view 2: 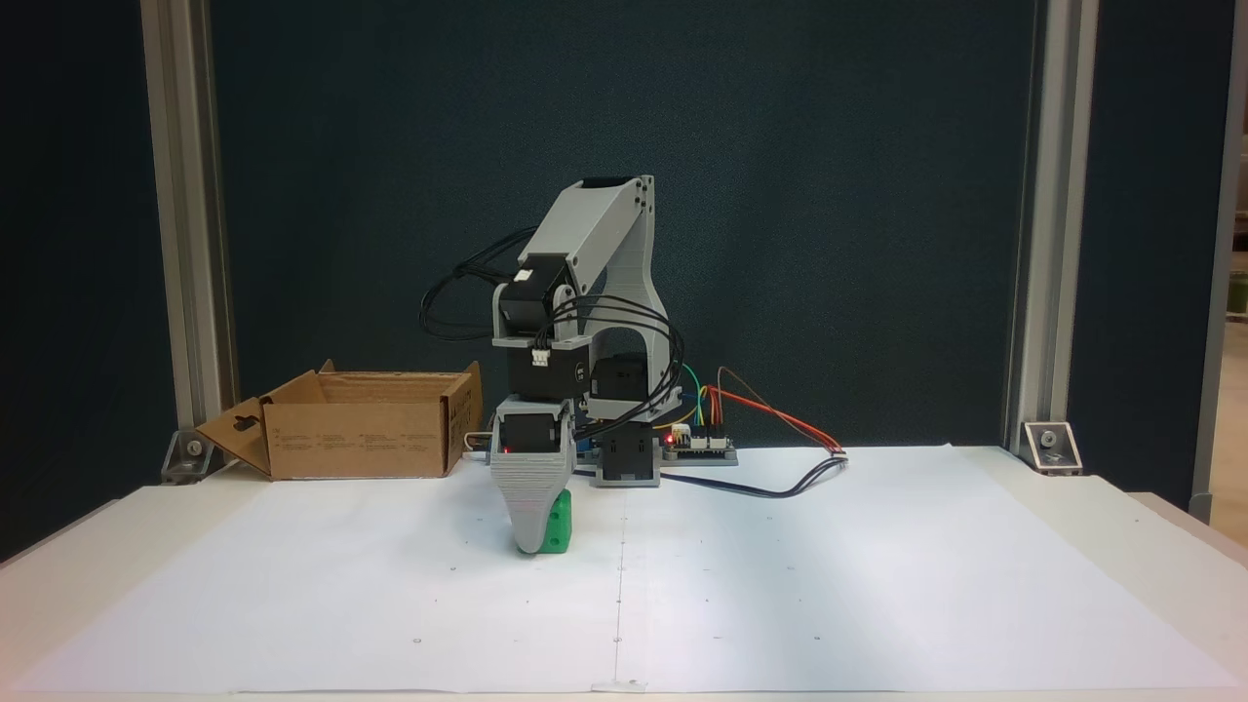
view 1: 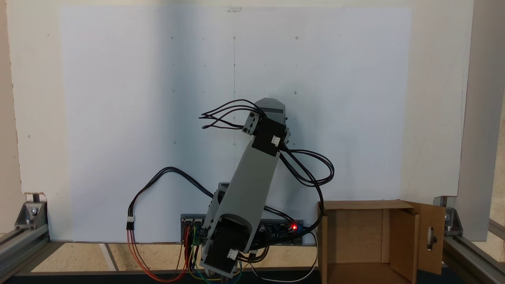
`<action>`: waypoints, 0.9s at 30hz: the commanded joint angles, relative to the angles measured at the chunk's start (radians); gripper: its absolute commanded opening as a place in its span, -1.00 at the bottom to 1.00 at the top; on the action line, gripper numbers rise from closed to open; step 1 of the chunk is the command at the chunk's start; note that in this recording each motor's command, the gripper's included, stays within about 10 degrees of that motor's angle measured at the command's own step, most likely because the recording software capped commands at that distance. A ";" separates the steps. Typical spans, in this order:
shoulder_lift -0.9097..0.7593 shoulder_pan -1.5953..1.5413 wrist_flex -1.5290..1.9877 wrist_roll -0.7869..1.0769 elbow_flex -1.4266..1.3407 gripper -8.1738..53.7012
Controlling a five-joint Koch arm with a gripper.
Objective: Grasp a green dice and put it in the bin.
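Note:
In a fixed view the green dice [view 2: 559,527] rests on the white paper, just in front of the arm's base. My gripper [view 2: 532,546] points straight down with its tip at the paper. Its broad grey finger [view 2: 530,492] covers the left part of the dice. The other jaw is hidden behind this one, so the gap between them cannot be seen. The bin [view 2: 356,441], a brown cardboard box with upright flaps, stands on the left of that view, behind and to the left of the gripper. In the other fixed view the bin [view 1: 355,232] stands at the lower right, beside the arm's base.
A controller board [view 2: 697,444] with coloured wires lies to the right of the arm's base, and a black cable [view 2: 780,487] loops over the paper. Aluminium frame posts [view 2: 185,244] stand at both back corners. The white paper [view 2: 829,585] stretches forward and to the right.

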State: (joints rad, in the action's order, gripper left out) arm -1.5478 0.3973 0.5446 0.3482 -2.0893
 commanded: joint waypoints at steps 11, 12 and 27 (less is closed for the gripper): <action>-0.132 0.002 0.002 -0.054 0.021 -0.36; -0.156 -0.002 0.020 -0.057 0.035 -0.36; -0.252 0.123 0.710 -0.152 0.764 -0.36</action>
State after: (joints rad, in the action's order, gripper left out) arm -1.7748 0.4740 1.2226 0.2439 -1.3698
